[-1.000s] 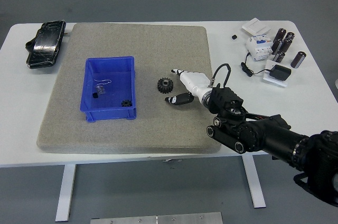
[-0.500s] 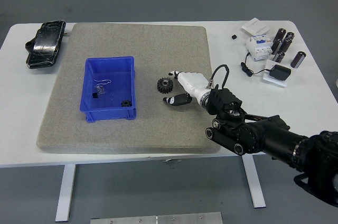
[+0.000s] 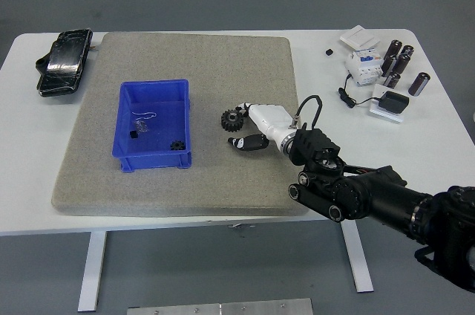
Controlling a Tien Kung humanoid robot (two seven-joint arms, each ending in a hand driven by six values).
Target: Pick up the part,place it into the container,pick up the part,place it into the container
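head view: right hand (image 3: 249, 126) seemingly touching gear (image 3: 232, 119).

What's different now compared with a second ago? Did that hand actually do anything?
The right hand has slid left across the grey mat toward the black gear; its fingertips now reach the gear, but it hasn't visibly taken hold. The gear, the blue bin with its small parts, and everything else on the table stayed put.
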